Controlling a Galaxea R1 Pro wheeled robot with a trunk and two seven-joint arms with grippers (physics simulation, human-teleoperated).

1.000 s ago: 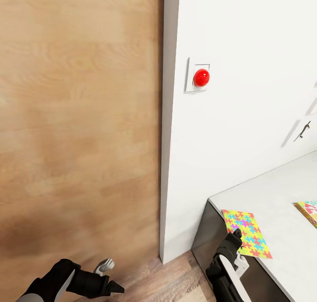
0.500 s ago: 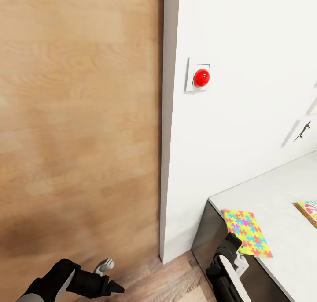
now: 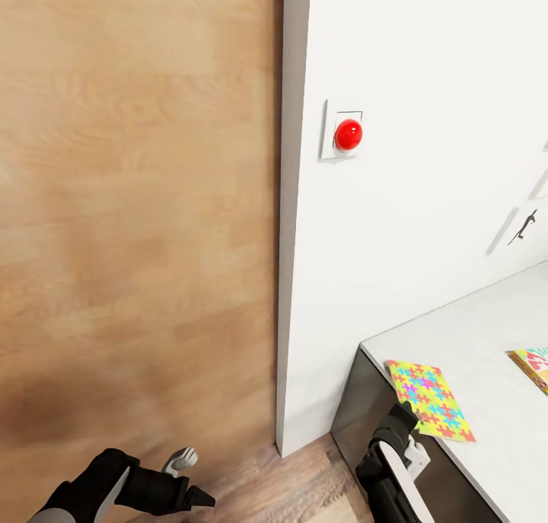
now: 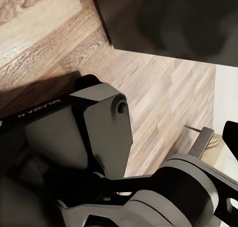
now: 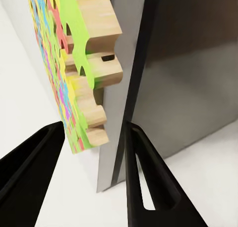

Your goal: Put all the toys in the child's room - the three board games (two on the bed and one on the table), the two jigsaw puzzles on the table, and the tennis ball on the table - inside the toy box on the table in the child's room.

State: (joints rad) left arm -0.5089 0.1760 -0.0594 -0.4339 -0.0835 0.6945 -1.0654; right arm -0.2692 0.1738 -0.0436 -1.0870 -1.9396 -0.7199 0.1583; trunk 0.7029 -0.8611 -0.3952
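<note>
In the head view, the jigsaw puzzle (image 3: 428, 400) is seen shifted slightly rightward on the tabletop (image 3: 487, 333) since a moment ago, suggesting the grasp is under way; the right hand (image 3: 402, 418) sits at its near-left corner. In the right wrist view, the right hand's fingers (image 5: 148, 180) are spread around the puzzle's edge, not yet pinching. The left hand (image 3: 199, 496) hangs low; its state cannot be told.

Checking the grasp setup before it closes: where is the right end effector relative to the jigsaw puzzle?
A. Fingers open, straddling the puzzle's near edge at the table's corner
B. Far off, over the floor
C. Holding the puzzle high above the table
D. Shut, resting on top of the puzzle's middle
A: in the right wrist view the right end effector has a finger on each side of the puzzle's edge, open.
</note>
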